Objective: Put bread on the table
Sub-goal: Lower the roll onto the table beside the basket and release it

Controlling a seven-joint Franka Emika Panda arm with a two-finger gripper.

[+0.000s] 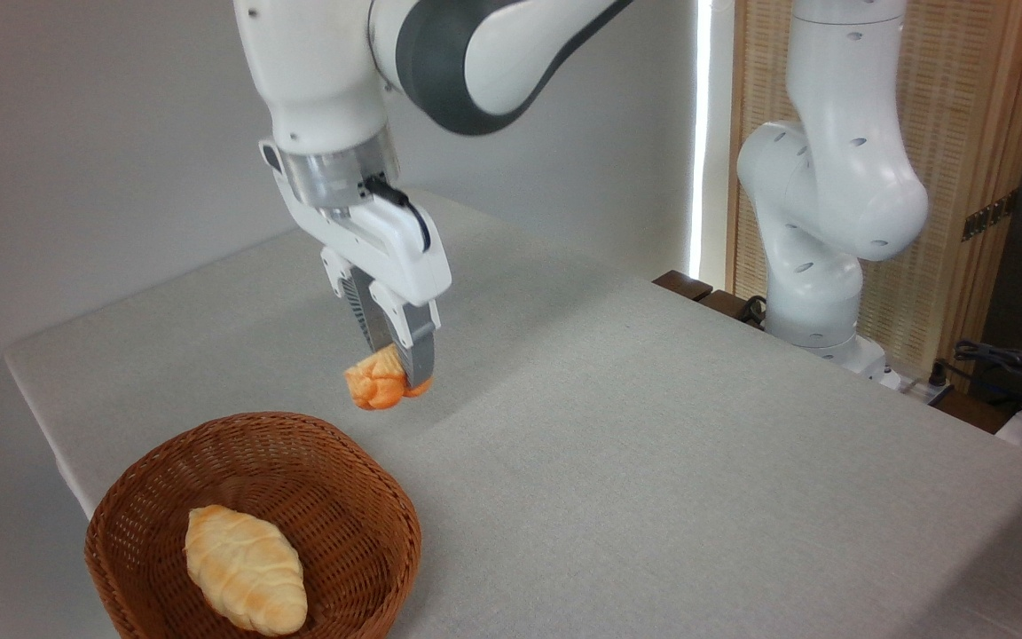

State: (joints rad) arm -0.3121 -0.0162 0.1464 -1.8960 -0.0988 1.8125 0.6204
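Camera view:
Pincer (397, 368): points downward from the arm, its two fingers closed on the bread, one finger on each side.
Bread (376, 384): sits between the fingertips, its orange underside bulging below them; it hangs well clear of the bench, a faint shadow beneath it.
Bench (653, 444): grey-beige fabric spreads bare below and to the right of the pincer.
Basket (165, 461): brown wicker, below and to the left of the pincer, near it but apart from the bread.
Loaf (245, 568): the longer ridged pale one lies inside the basket, well below the pincer; it is not the piece being carried.
Handling: the bread looks light and squashy, since it swells out under the fingers; it probably tolerates a firm squeeze without damage, and a soft skin should not slip much.
Where to hold: across the thick middle, on the two opposite sides, as the fingers grip now.
Release: likely a low drop onto the fabric, clear of the basket rim, as a round bun may roll.
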